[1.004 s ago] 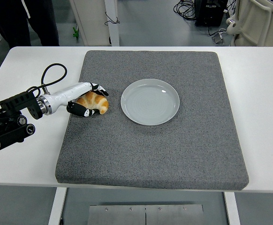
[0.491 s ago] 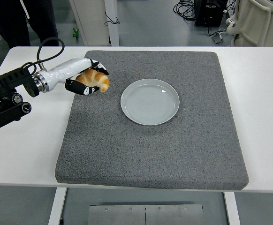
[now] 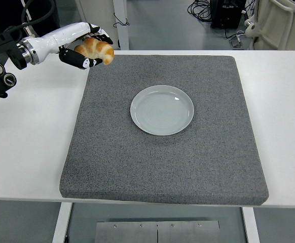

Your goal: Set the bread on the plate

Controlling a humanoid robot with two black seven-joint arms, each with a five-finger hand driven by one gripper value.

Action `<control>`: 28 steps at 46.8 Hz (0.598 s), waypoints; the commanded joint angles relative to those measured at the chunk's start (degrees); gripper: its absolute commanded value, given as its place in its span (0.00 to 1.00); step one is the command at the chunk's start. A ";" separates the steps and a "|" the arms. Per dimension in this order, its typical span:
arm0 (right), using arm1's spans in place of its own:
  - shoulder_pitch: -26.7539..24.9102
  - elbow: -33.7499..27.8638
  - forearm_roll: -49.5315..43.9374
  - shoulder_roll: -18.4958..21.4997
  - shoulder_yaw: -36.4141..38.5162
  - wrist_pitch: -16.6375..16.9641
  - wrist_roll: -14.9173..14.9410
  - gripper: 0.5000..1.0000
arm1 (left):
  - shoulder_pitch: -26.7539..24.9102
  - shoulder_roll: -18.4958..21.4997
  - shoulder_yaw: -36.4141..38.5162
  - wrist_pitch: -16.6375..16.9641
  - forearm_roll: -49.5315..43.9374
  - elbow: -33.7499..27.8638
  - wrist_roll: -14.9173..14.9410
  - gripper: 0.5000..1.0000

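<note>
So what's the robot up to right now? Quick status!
Left hand shut on bread, held above the mat's far-left corner. Right hand not in view. Plate empty at mat centre; nothing in the way.

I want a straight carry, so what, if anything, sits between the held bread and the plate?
Nothing visible does. The left hand holds the bread above the grey mat's far left corner, and only bare mat lies between it and the empty plate.

Left arm (image 3: pixel 5 55) cut off at the left edge, upper links out of sight. Underside of the bread (image 3: pixel 95 49) hidden inside the robot hand (image 3: pixel 81 48). Desk (image 3: pixel 31 131) cropped left and right. Cables (image 3: pixel 200 8) cropped at the top edge.
</note>
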 commanded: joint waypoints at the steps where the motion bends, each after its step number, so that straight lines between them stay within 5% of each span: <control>1: 0.00 0.00 0.00 0.00 0.00 0.00 0.00 1.00 | -0.68 0.73 -1.36 -1.22 -0.01 0.22 0.05 0.20; 14: 0.00 0.00 0.00 0.00 0.00 0.00 0.00 1.00 | -2.00 1.26 -8.13 -6.06 0.08 1.01 0.14 0.21; 28: 0.00 -0.09 0.00 0.00 0.00 0.00 0.00 1.00 | -3.14 0.82 -8.57 -6.32 0.08 0.92 0.32 0.21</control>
